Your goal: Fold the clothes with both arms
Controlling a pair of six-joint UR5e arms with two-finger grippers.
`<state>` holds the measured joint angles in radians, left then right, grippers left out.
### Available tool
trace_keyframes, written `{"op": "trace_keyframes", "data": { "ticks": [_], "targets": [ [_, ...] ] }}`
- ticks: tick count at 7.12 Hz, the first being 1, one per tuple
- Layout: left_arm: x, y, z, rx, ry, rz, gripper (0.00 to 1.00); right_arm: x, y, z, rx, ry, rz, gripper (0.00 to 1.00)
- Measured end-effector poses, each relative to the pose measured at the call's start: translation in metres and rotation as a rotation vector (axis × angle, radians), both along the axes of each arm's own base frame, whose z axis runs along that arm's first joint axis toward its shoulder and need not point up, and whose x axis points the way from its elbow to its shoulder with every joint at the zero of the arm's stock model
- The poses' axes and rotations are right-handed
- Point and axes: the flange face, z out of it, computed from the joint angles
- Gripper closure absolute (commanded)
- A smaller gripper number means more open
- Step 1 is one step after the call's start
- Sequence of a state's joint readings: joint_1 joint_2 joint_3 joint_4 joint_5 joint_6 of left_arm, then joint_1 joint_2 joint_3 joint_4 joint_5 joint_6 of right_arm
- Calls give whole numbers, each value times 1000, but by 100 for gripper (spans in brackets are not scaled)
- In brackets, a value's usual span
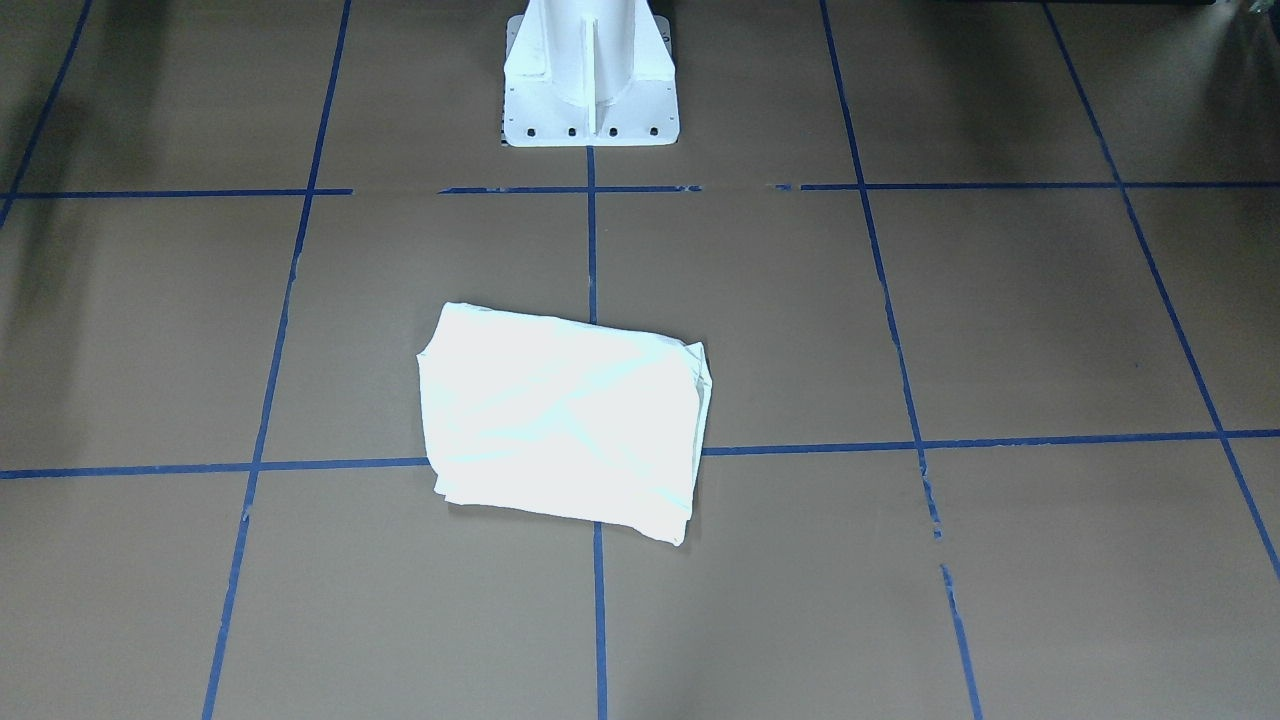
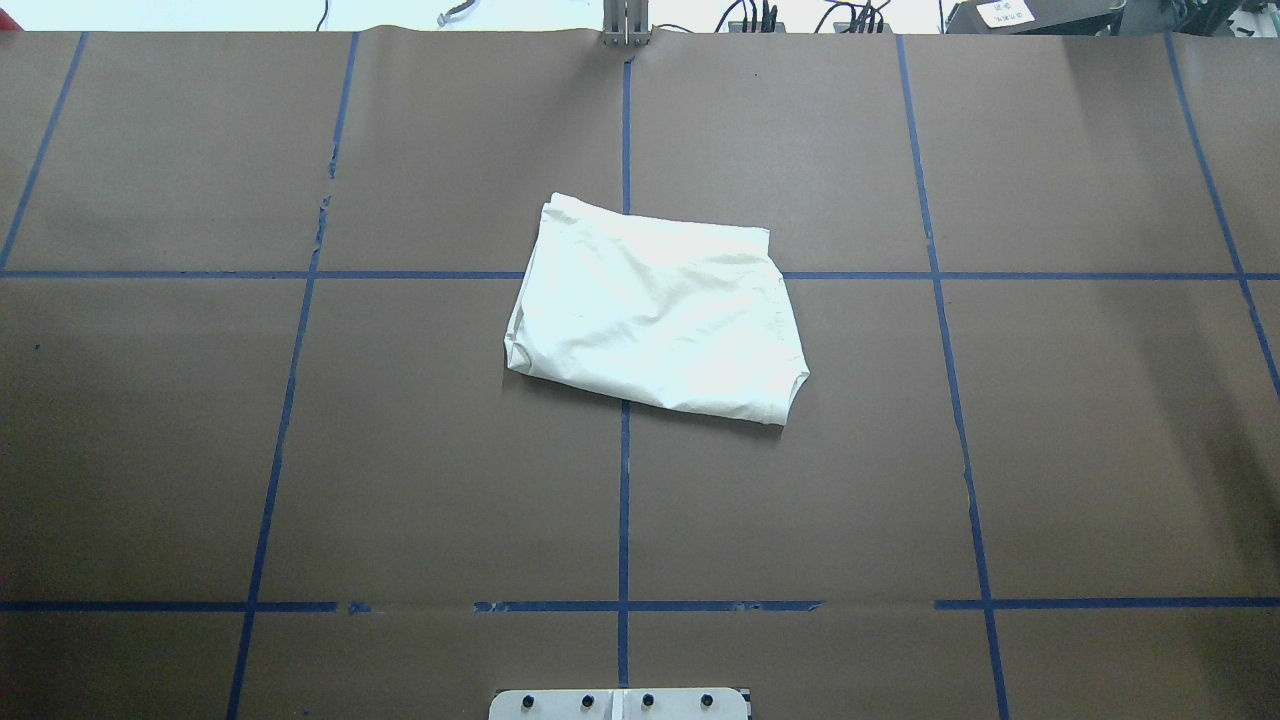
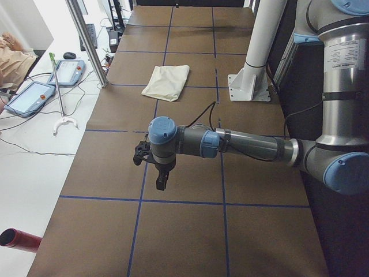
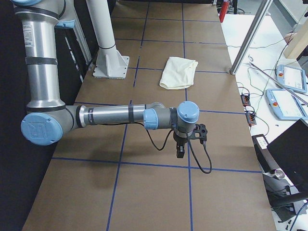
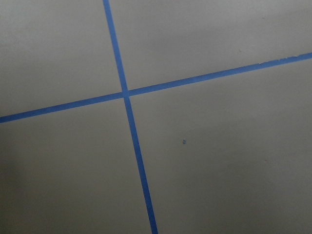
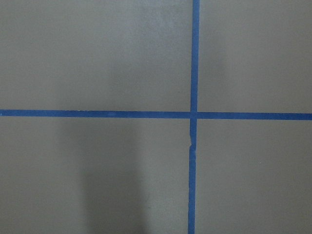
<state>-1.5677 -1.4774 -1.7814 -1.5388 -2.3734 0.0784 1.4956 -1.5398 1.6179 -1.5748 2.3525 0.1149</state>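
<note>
Across the brown counter (image 2: 200, 450), the left arm (image 3: 248, 144) and right arm (image 4: 110, 115) stretch out level near opposite ends. The folded cream T-shirt (image 2: 655, 310) lies flat between and well apart from the left claw (image 3: 161, 183) and right claw (image 4: 180, 153). Each points down with nothing seen in it, and how far it is open I cannot tell.

The folded cream-white cloth T-shirt (image 2: 655, 310) shows a plain, unpatterned face; the brown paper-covered table (image 2: 200, 450) carries a grid of thin blue tape lines (image 2: 623, 500); the white flared metal pedestal base (image 1: 590, 70) is one colour throughout; the left arm (image 3: 253, 144) and right arm (image 4: 110, 115) are grey metal with light blue joint caps and black cables; the left gripper (image 3: 161, 183) and right gripper (image 4: 180, 153) are black.
</note>
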Motion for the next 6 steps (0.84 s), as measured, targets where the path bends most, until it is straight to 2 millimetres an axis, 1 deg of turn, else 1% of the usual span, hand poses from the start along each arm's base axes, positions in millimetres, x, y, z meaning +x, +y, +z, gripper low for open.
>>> {"op": "trace_keyframes", "data": {
  "ticks": [1,2,3,6],
  "targets": [
    [-2,-1,10,-19,1,-5,0,0,0,5,-8,-1,-1,0],
    [-2,-4,19,-36,2,-6,0,0,-1,5,-8,-2,-2,0],
    [-3,-6,25,-46,1,-6,0,0,-1,2,-2,-5,-2,0],
    [-4,-9,24,-41,-1,-7,0,2,-2,-5,9,-22,5,0]
  ]
}}
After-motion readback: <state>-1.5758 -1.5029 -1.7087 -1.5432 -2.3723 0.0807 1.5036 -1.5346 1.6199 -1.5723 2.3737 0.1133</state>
